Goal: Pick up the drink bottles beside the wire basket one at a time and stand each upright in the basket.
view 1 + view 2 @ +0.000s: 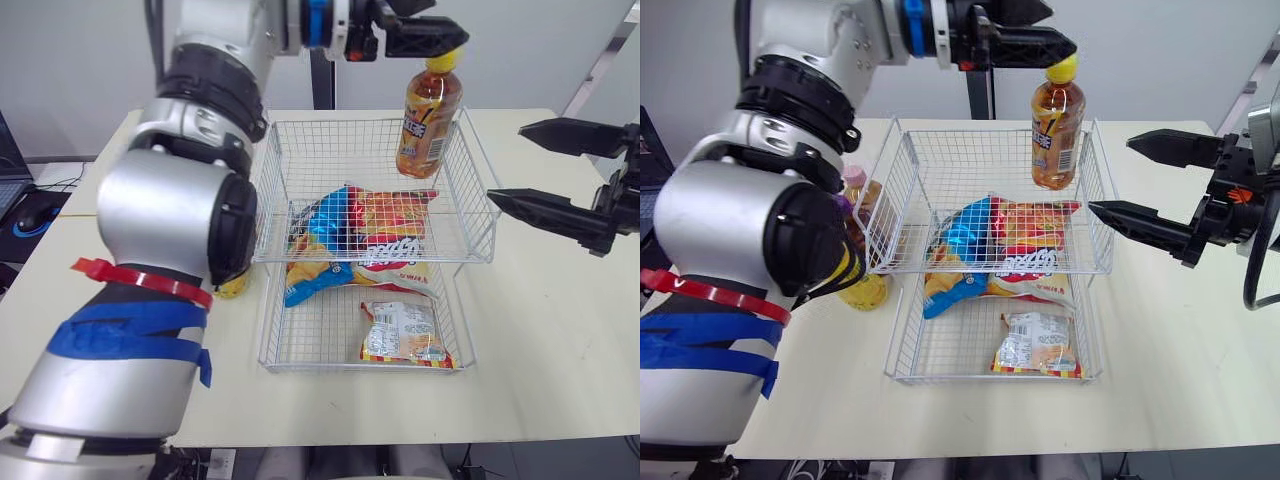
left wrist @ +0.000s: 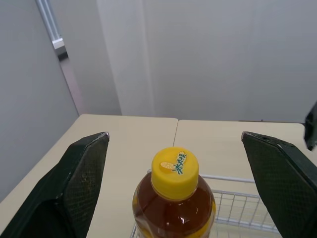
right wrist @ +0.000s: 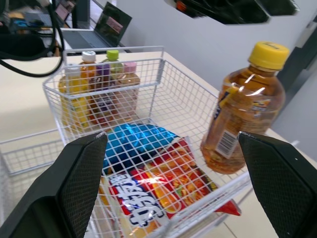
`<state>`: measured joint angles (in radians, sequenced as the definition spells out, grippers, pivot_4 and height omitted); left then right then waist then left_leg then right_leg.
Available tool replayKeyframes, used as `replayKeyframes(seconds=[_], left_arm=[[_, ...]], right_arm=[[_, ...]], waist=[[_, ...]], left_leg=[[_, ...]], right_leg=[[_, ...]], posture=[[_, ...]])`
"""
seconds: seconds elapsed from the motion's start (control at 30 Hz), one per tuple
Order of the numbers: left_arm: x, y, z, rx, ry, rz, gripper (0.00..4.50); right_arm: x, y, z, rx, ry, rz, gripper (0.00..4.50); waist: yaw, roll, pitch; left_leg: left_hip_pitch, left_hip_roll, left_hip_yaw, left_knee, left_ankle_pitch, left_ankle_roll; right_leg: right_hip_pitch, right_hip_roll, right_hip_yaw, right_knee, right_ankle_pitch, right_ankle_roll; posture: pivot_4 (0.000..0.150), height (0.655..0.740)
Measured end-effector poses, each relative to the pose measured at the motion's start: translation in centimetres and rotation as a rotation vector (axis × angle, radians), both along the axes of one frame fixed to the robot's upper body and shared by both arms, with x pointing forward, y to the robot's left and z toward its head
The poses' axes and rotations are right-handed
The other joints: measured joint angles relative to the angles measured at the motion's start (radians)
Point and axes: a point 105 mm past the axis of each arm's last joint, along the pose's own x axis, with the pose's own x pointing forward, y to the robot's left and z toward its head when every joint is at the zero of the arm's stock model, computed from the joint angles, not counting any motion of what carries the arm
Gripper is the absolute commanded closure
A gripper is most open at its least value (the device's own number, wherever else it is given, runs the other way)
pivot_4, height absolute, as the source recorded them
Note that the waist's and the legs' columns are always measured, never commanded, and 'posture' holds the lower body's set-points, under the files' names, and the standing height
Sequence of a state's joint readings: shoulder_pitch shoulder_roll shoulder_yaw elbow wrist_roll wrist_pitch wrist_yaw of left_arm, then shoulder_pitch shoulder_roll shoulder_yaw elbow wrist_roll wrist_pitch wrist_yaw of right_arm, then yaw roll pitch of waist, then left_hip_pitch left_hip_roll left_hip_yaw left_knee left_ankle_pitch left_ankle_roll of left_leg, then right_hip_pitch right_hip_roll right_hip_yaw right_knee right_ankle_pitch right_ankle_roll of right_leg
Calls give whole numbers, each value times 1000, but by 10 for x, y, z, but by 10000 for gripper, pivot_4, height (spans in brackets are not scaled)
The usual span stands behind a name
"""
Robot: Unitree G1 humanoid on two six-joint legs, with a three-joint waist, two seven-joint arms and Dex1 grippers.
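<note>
An amber drink bottle with a yellow cap stands in the far right corner of the white wire basket, leaning a little. Just above that cap hangs my left gripper, open; in the left wrist view its fingers spread wide on either side of the cap without touching it. My right gripper is open and holds nothing, just right of the basket. Several more bottles stand on the table outside the basket's left wall.
Colourful snack bags lie beneath the upper basket. A smaller snack packet lies in the lower wire tray in front. A laptop sits at the far left of the table.
</note>
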<state>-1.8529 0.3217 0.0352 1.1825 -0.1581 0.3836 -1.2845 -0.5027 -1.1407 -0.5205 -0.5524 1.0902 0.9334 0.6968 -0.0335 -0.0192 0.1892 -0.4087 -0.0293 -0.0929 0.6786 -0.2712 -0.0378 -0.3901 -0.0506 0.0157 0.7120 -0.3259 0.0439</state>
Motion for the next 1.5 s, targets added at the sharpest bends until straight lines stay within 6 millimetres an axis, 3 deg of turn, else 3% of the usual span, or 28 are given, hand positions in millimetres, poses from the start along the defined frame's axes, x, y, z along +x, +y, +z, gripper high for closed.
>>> replayKeyframes(seconds=[0.17, 0.3, 0.47, 0.6, 0.87, 1.23, 1.33, 1.5], left_arm=[[-14, 27, 15, -5, 5, -28, 351], [-29, 66, 8, -5, 31, -51, 351], [-44, 91, 0, -75, 41, 6, 351], [-51, 121, -9, -144, -29, 147, 351], [-65, 216, -16, -315, -123, 631, 351], [-107, 320, -105, -252, 54, 1040, 351], [-117, 336, -126, -236, 108, 1096, 351], [-121, 345, -149, -245, 140, 1137, 351]], right_arm=[[5, -2, 4, -17, -67, -24, 0], [13, -3, 4, -31, -135, -42, 0], [18, -1, 2, -25, -172, -34, 0], [18, 2, -2, -39, -175, 2, 0], [15, 18, -8, -9, -123, 137, 0], [15, 54, -18, 2, -50, 332, 0], [14, 61, -20, 3, -22, 369, 0], [11, 70, -22, -1, 8, 427, 0]], waist=[[-4, 0, 0], [-21, 0, 0], [-22, 0, 0], [-23, 1, 0], [-22, 1, -1], [-14, 0, -1], [-3, 0, -1], [11, -1, -1]], left_leg=[[0, 0, -1, 0, 0, 0], [1, 1, -1, 0, 1, -1], [1, 2, -2, 1, 1, -2], [2, 2, -2, 1, 1, -3], [5, 3, -1, 1, 1, -1], [8, 5, -1, 0, 1, -1], [8, 5, -1, 0, 1, -1], [8, 5, -2, 0, 1, -1]], right_leg=[[0, 0, 0, 0, 0, 0], [0, 0, 1, 1, 0, 0], [1, -1, 1, 1, 0, 0], [1, -3, 2, 2, 0, 0], [3, -2, 2, 2, 0, -1], [4, -3, 2, 1, 1, -2], [4, -3, 2, 1, 1, -2], [5, -4, 2, 0, 1, -3]], posture=[[1500, 7400], [1500, 7400], [1500, 7400], [1500, 7400], [1500, 7400], [1500, 7400], [1500, 7400], [1500, 7400]])
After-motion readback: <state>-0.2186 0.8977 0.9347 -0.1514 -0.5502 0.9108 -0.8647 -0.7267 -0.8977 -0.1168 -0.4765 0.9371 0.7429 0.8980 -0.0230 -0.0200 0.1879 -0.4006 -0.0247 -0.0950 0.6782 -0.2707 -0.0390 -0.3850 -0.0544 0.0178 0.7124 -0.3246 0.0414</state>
